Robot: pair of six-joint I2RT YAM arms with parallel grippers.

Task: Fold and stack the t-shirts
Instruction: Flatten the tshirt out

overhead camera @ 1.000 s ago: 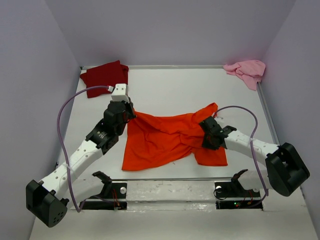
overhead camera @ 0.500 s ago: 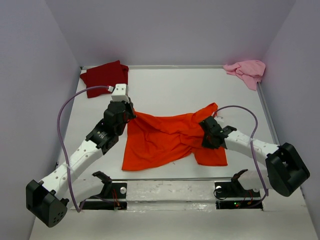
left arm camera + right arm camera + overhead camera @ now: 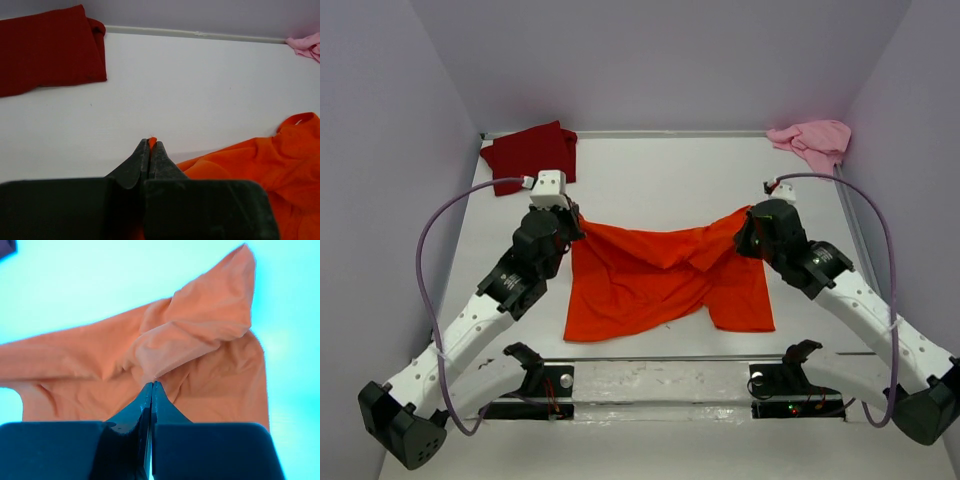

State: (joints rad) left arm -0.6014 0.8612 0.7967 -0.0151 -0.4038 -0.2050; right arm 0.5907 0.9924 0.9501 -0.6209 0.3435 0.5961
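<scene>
The bright orange t-shirt (image 3: 655, 280) lies crumpled in the middle of the table, its far edge stretched between my two grippers. My left gripper (image 3: 574, 226) is shut on the shirt's far left corner; a sliver of orange cloth shows between its tips in the left wrist view (image 3: 151, 143). My right gripper (image 3: 747, 236) is shut on a fold of the orange t-shirt (image 3: 200, 340) at its far right, as its wrist view (image 3: 152, 385) shows. The dark red t-shirt (image 3: 530, 155) lies folded at the far left corner. The pale pink t-shirt (image 3: 812, 140) lies bunched at the far right corner.
Purple walls close the table on three sides, with a raised rim (image 3: 670, 133) along the far edge. The dark red shirt (image 3: 45, 47) and the pink shirt (image 3: 306, 45) also show in the left wrist view. Two black mounts (image 3: 535, 375) stand at the near edge.
My right gripper has risen and moved back with the orange cloth, lifting the shirt's right side. My left gripper has shifted slightly back and left.
</scene>
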